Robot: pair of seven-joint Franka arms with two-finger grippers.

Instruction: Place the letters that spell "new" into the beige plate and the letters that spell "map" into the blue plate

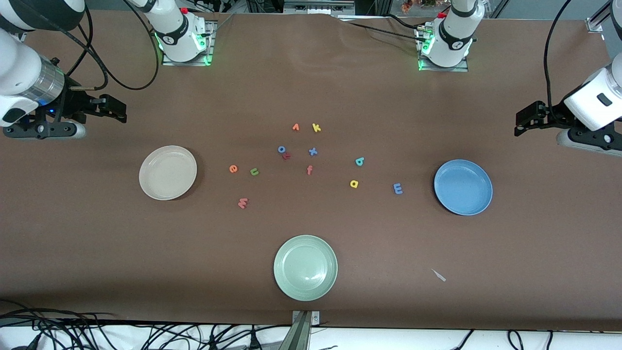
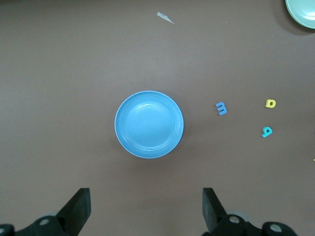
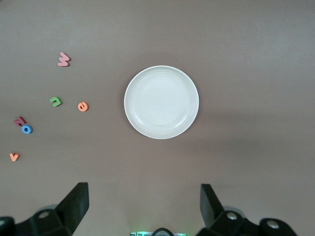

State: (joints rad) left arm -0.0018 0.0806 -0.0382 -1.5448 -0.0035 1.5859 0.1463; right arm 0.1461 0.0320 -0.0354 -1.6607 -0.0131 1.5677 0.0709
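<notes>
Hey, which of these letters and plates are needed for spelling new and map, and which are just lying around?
Needed:
orange e, green n, pink w, beige plate
blue m, yellow a, teal p, blue plate

Lying about:
pale green plate, v, k, x, f, blue o, white scrap

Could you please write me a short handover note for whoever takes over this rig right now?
Left gripper: open, empty, up over the table by the blue plate.
Right gripper: open, empty, up over the table by the beige plate.
Orange e, green n and pink w lie on the table beside the beige plate.
Blue m, yellow a and teal p lie on the table beside the blue plate.
Done: nothing; both plates hold no letters.
Left: all six letters.
</notes>
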